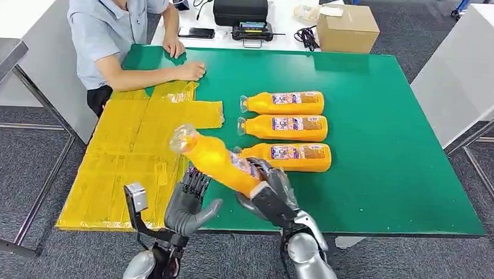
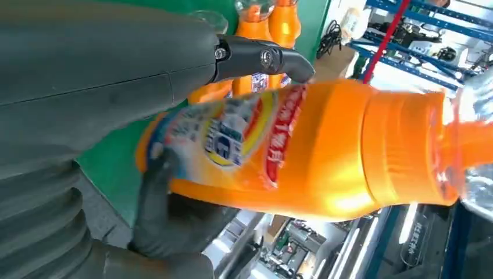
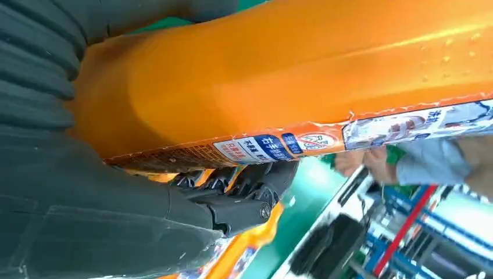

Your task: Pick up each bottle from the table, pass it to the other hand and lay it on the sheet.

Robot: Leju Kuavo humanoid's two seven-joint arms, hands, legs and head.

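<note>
Right hand (image 1: 272, 191) gripped the base of an orange plastic detergent bottle (image 1: 216, 159), tilted above the green table (image 1: 379, 181)'s near edge; left hand (image 1: 189, 202) hovered beside it, fingers spread. Beyond lay three more bottles (image 1: 285, 127), left of them the yellow plastic sheet (image 1: 132, 154).

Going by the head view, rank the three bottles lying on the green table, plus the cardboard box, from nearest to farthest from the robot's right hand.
Measured from the right hand, which holds a fourth bottle:
1. Nearest bottle, lying just beyond the hand.
2. Middle bottle, next in the row.
3. Far bottle, at the row's back.
4. Cardboard box, on the white table past the green one.
</note>
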